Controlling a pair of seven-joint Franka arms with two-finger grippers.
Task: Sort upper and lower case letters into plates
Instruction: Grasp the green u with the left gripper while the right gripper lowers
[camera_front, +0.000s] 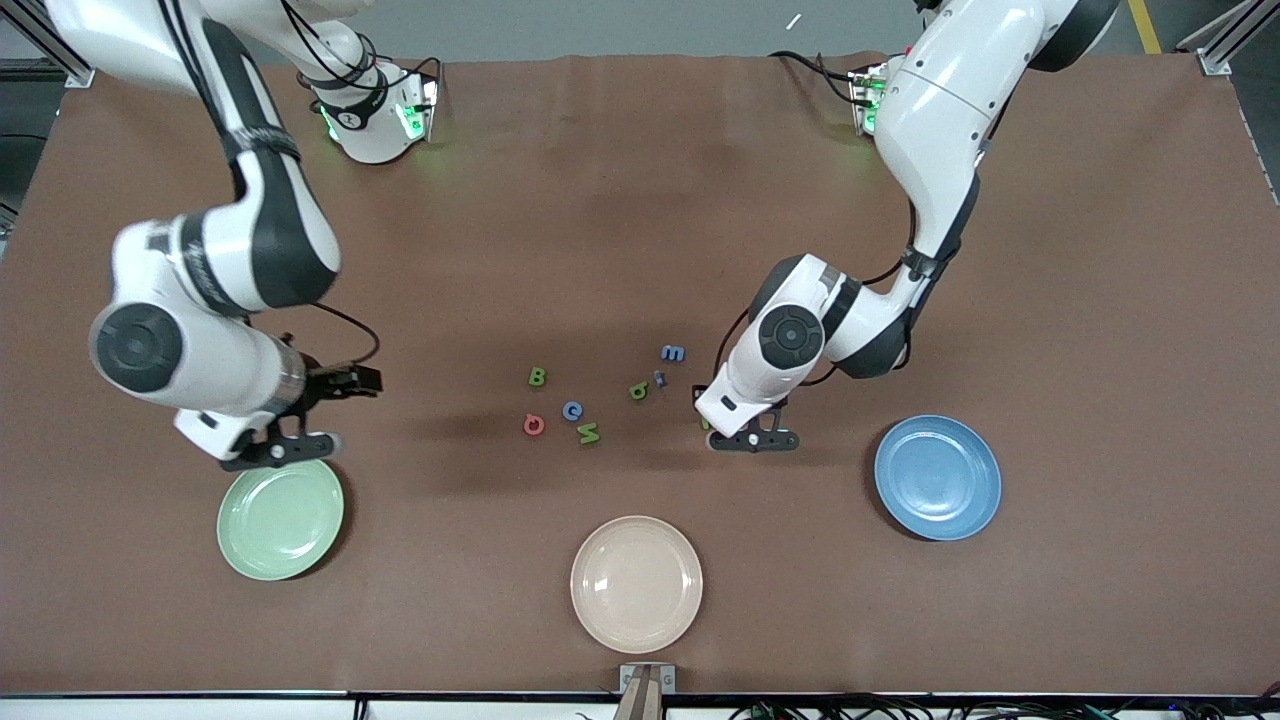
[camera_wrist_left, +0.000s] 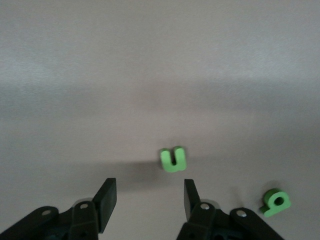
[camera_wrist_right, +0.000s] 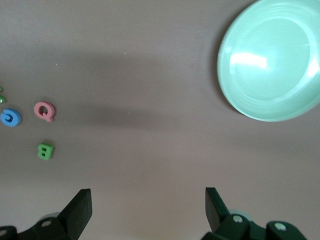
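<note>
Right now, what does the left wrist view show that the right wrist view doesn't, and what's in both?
Only the left wrist view: a green letter u lying apart from the left gripper, whose fingers are parted and empty, plus a green b-shaped letter. Only the right wrist view: the mint green plate, red Q, green B, a blue letter, and the open right gripper. Both show the brown table.

The mint plate (camera_wrist_right: 272, 65), blue plate (camera_front: 938, 478) and cream plate (camera_front: 636, 583) are gleaming glossy; the brown table cover (camera_front: 620, 200) is looking matt, the letters (camera_front: 572, 410) smooth plastic.
</note>
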